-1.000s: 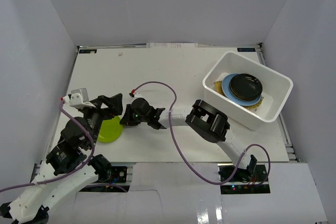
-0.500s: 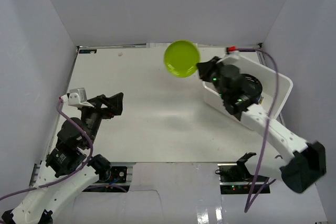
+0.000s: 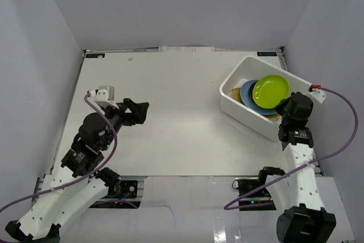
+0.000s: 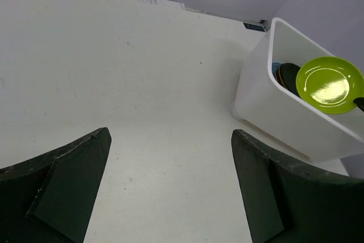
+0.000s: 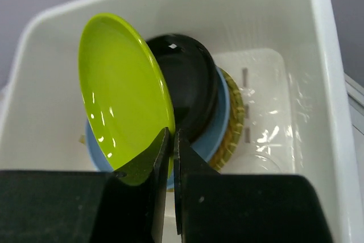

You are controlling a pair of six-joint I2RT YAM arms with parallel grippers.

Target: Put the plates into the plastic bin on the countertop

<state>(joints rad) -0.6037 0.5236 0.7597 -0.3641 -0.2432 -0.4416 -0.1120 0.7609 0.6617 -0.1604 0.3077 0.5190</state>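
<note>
My right gripper (image 5: 172,135) is shut on the rim of the lime green plate (image 5: 122,92), which hangs tilted inside the white plastic bin (image 3: 301,86). Under the lime green plate (image 3: 271,91) lie a black plate (image 5: 190,83), a light blue plate (image 5: 219,120) and a tan woven plate (image 5: 235,120), stacked in the bin (image 5: 318,72). The left wrist view shows the green plate (image 4: 330,82) over the bin's rim (image 4: 267,92). My left gripper (image 3: 136,112) stands open over the bare countertop (image 3: 182,89), with nothing between its fingers (image 4: 74,186).
The bin sits at the right back corner of the countertop, next to the table's right edge (image 3: 310,152). Grey walls (image 3: 40,66) close in the table on the left, back and right. A purple cable (image 3: 341,140) loops beside the right arm.
My right gripper carried the lime green plate from the left front of the table up, across, and down into the bin. The left gripper shifted slightly right and stayed open.
</note>
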